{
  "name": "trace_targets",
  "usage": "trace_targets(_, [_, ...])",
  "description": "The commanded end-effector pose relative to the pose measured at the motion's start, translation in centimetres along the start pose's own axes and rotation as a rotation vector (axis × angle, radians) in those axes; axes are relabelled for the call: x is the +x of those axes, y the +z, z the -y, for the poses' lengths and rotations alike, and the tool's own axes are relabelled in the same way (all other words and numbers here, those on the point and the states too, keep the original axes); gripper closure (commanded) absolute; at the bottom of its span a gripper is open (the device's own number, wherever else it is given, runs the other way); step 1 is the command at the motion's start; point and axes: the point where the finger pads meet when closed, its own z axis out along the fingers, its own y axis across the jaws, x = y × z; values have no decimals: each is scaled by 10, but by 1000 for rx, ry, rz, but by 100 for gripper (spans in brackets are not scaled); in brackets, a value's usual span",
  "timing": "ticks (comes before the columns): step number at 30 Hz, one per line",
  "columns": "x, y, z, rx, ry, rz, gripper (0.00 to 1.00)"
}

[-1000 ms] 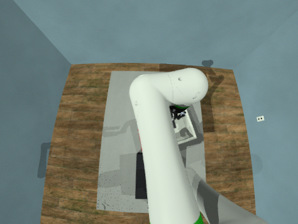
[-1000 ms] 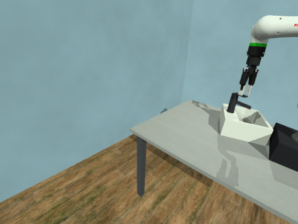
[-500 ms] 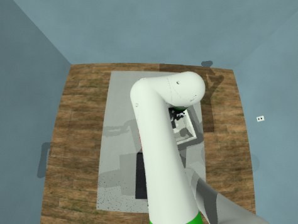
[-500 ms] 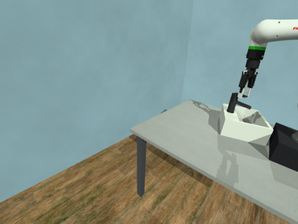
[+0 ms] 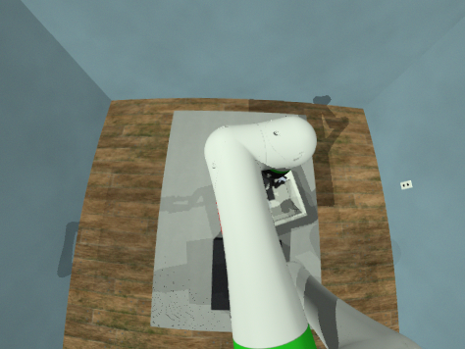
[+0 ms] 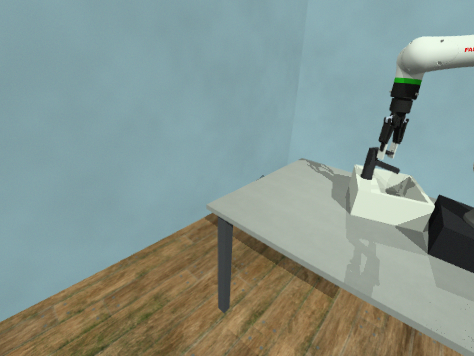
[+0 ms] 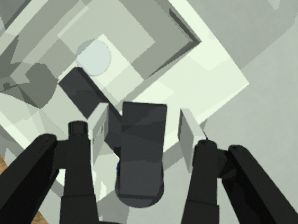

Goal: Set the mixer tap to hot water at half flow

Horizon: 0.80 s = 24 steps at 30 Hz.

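Note:
The dark mixer tap (image 6: 370, 163) stands at the back rim of a white basin (image 6: 380, 206) (image 5: 295, 202) (image 7: 220, 76). In the wrist view its dark lever (image 7: 141, 159) lies between my fingers, and the spout (image 7: 83, 92) reaches out over the round drain (image 7: 93, 56). My gripper (image 6: 389, 149) (image 7: 143, 119) hangs straight down just above the tap. It is partly open and straddles the lever, with a gap showing on each side. In the overhead view the arm hides most of the gripper (image 5: 275, 179) and the tap. I see no red or blue dot.
The basin sits on a grey table (image 6: 290, 200) (image 5: 186, 147) above a wooden floor. A black box (image 6: 450, 230) (image 5: 220, 274) stands on the table beside the basin, toward the robot's base. Blue walls close the room behind.

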Motion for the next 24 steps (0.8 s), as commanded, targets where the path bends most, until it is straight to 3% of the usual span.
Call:
trace_targets(1, [0,2,0,0,0,0,57])
trace_targets(24, [0,4,0,0,0,0,57])
